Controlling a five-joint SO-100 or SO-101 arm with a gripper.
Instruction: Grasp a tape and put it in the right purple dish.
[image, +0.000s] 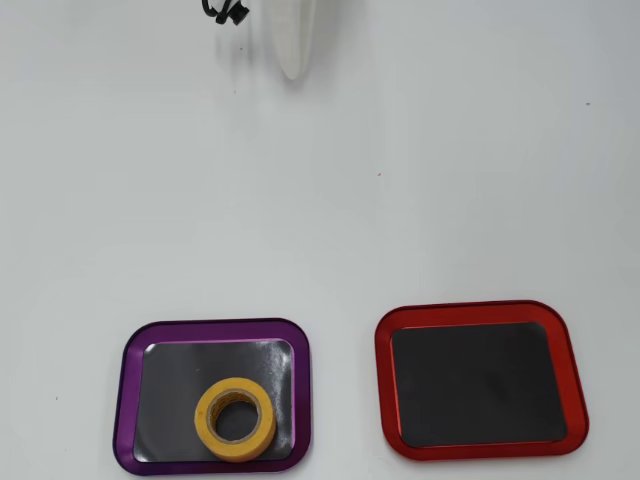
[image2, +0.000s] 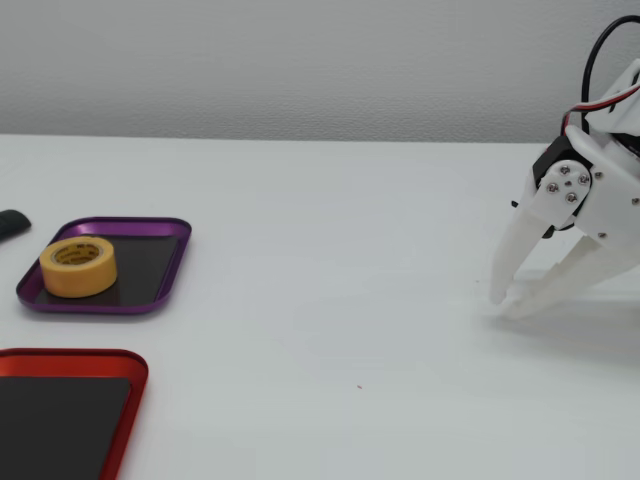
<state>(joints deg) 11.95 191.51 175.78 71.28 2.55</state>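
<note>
The yellow tape roll (image: 262, 426) lies flat inside the purple dish (image: 124, 400), on its black inner surface near the front. The fixed view shows the same: the tape (image2: 78, 281) rests in the purple dish (image2: 92, 308) at the left. My white gripper (image2: 505, 303) is far from it at the right, its tips together just above the table, holding nothing. In the overhead view only the gripper's white tip (image: 291, 70) shows at the top edge, well away from both trays.
A red-rimmed tray (image: 480, 312) with a black inner surface sits beside the purple dish; it also shows at the bottom left of the fixed view (image2: 70, 355). A small dark object (image2: 10, 224) lies at the left edge. A black cable (image: 225, 12) is at the top.
</note>
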